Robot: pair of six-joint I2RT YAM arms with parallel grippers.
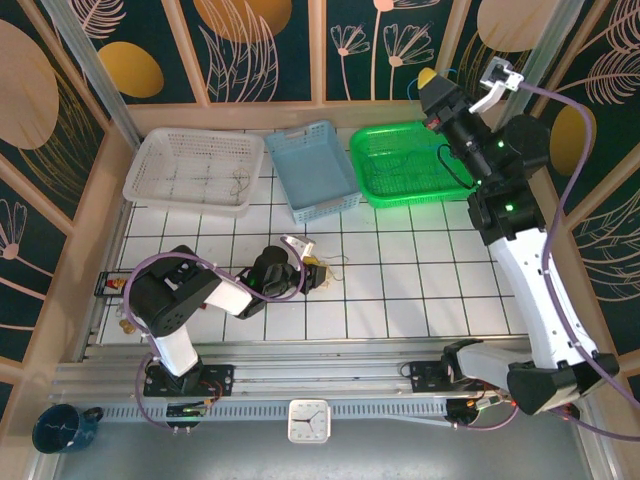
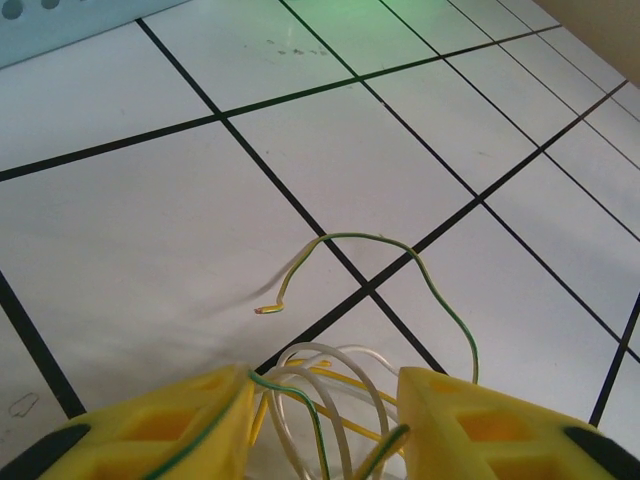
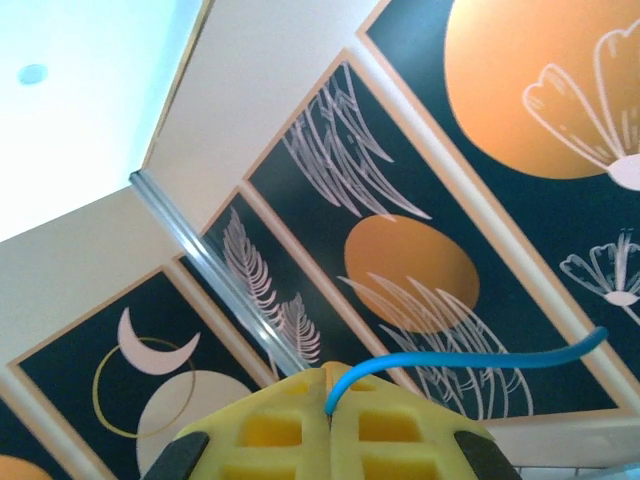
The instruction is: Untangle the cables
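Note:
Loose loops of white, yellow and green-yellow cables (image 2: 330, 400) lie on the tiled table between my left gripper's (image 2: 325, 388) yellow fingers, which stand apart and open around them. One green-yellow wire (image 2: 385, 240) arcs out ahead across a tile joint, its stripped end resting on the tile. From above, this bundle (image 1: 325, 268) sits at the tip of my left gripper (image 1: 310, 266). My right gripper (image 3: 330, 392) is raised high toward the back wall, shut on a blue wire (image 3: 470, 358) that curves off to the right. In the top view, the right gripper (image 1: 430, 80) hangs above the green basket.
Along the back stand a white basket (image 1: 190, 170), a blue basket (image 1: 313, 170) and a green basket (image 1: 405, 165). A thin red wire with a black strip (image 1: 105, 285) lies at the left edge. A clock (image 1: 308, 420) and a mug (image 1: 60, 428) sit by the front rail.

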